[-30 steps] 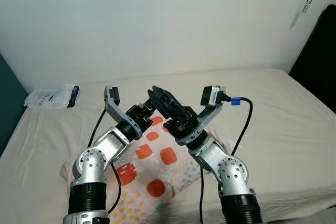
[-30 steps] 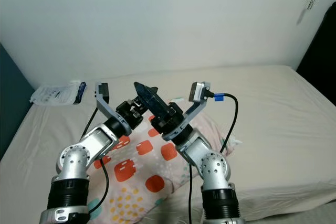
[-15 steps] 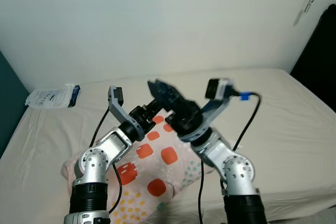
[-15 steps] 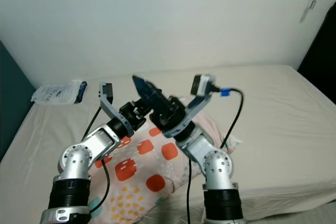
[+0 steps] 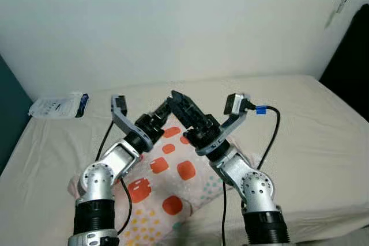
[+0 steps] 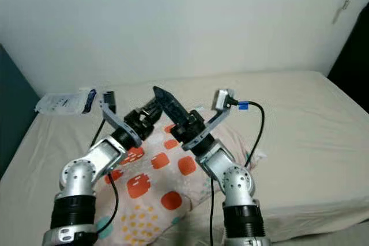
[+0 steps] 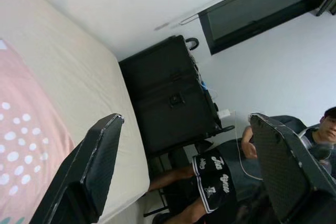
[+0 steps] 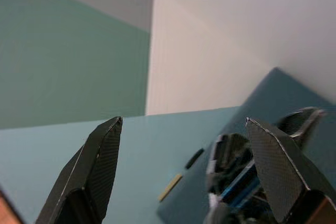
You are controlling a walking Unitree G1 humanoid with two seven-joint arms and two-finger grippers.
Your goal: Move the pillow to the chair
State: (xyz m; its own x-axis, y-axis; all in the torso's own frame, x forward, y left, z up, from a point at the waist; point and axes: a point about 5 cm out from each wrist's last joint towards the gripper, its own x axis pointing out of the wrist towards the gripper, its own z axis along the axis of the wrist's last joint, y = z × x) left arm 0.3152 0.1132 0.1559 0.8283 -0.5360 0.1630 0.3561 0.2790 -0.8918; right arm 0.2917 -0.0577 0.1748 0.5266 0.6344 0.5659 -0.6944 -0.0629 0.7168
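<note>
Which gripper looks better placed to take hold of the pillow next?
Probably the left gripper: it is open, lower and right over the pillow. The right gripper, also open, points up and away towards the wall.

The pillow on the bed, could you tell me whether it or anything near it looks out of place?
The pillow lies askew at the mattress's near edge, one corner overhanging. A plastic packet sits by the wall. Both pincers, left and right, hang open above the pillow, gripping nothing.

Pale pink pillow (image 5: 173, 185) with orange-red squares and yellow dots, beige bed (image 5: 311, 136), white wall (image 5: 173, 21).
</note>
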